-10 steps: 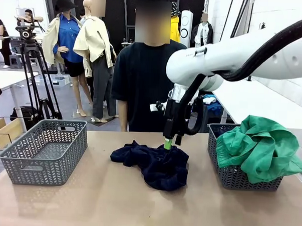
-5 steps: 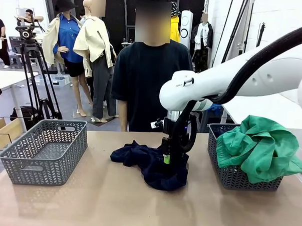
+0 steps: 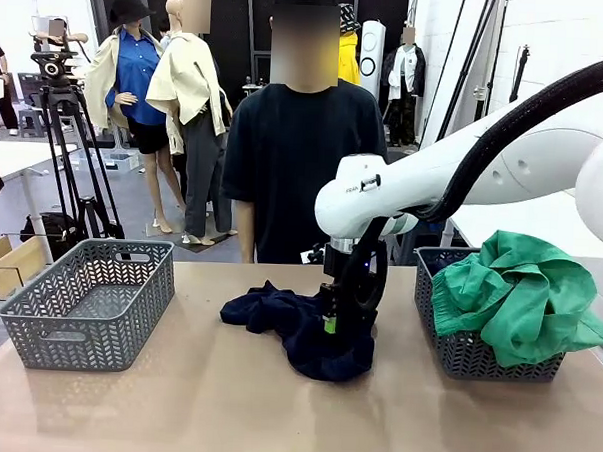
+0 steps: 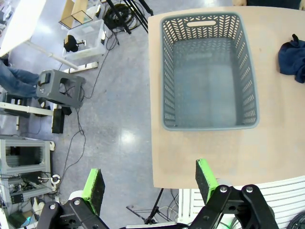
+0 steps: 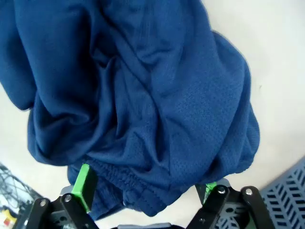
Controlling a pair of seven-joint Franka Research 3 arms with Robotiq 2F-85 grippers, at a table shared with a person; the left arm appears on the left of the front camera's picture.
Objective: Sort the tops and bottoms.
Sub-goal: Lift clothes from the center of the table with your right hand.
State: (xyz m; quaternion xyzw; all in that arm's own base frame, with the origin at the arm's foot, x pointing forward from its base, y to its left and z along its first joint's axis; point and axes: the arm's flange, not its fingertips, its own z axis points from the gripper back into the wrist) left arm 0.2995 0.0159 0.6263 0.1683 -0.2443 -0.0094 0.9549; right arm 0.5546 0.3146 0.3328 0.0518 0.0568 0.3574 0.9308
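A crumpled navy garment (image 3: pixel 302 331) lies at the table's middle, just in front of the person. My right gripper (image 3: pixel 331 323) points straight down and presses into the navy garment's right half. In the right wrist view my right gripper (image 5: pixel 147 187) is open, its green pads (image 5: pixel 84 184) standing wide on either side of a bunched waistband fold of the navy garment (image 5: pixel 143 105). A green garment (image 3: pixel 519 296) is heaped in the right grey basket (image 3: pixel 456 353). My left gripper (image 4: pixel 148 183) hangs open and holds nothing, high above the table's left edge and the left grey basket (image 4: pixel 209 125).
The left basket (image 3: pixel 88 302) has nothing in it. A person in a black shirt (image 3: pixel 299 166) stands close behind the table's far edge. A camera tripod (image 3: pixel 69 156) stands beyond the left end. Bare tabletop (image 3: pixel 224 403) lies in front of the garment.
My right arm has come down and slightly toward me, sinking its open gripper into the navy garment. The garment and both baskets have stayed where they were.
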